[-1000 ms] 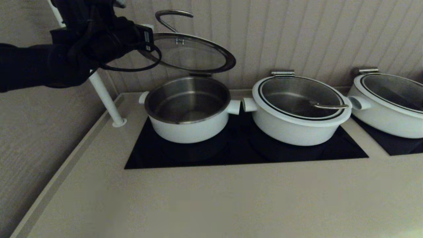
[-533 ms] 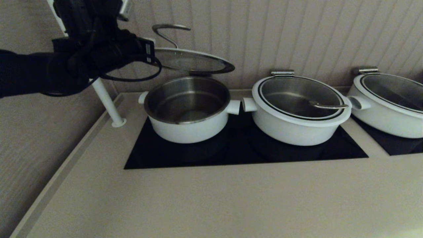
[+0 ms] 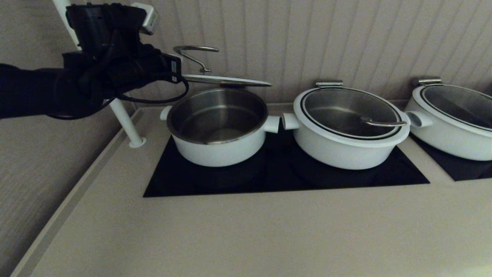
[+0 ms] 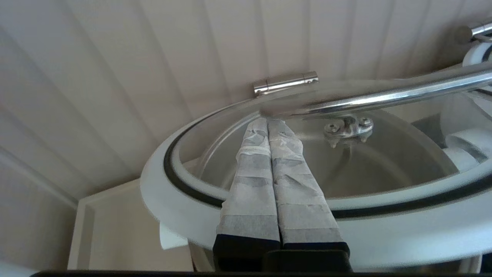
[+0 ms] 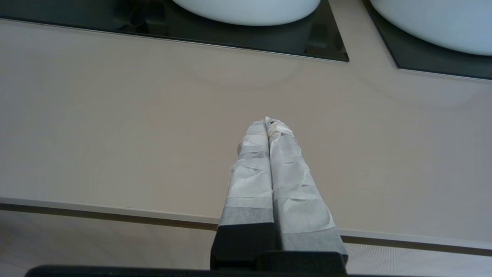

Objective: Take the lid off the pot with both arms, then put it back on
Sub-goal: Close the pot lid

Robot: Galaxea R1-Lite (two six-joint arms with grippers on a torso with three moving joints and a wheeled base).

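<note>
Holding round white-ringed glass lid (image 3: 226,80) by looped steel handle, tilted up on its rear hinge above low white steel-lined pot (image 3: 219,127).
Left gripper (image 4: 268,122) clenched under handle at lid's nine o'clock; right gripper (image 5: 268,122) pressed closed, empty.

Dim, warm light in the head view; glints on the steel handle (image 4: 384,98), which is blurred.
</note>
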